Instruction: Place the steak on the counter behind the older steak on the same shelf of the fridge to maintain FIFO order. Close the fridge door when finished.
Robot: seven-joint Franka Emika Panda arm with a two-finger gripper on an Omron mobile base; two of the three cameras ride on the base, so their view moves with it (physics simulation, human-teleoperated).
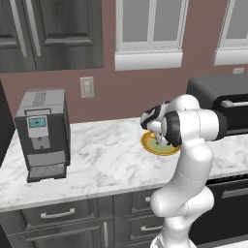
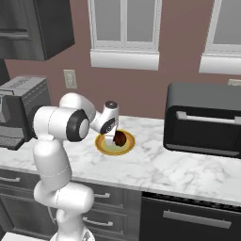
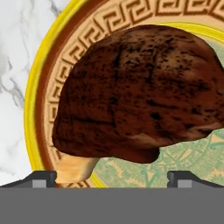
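hovering just above the steak [image 3: 135, 92], claw [image 3: 112, 177] spread wide with a fingertip [image 3: 41, 178] at 7 o'clock and another at 5 o'clock of the meat. resting on a yellow-rimmed plate [image 2: 115, 142] on the marble worktop [image 2: 155, 164], tan bone end toward 7 o'clock in the hand view. flanked by a coffee machine [image 1: 42, 133] at 9 o'clock and a dark toaster oven [image 2: 203, 119] at 3 o'clock.

The white arm rises from the base, bends at a dark elbow joint and reaches forward and down. The gripper [image 3: 112, 177] points downward, its jaws spread wide: one dark fingertip [image 3: 43, 178] sits at 7 o'clock in the hand view, the other at 5 o'clock.
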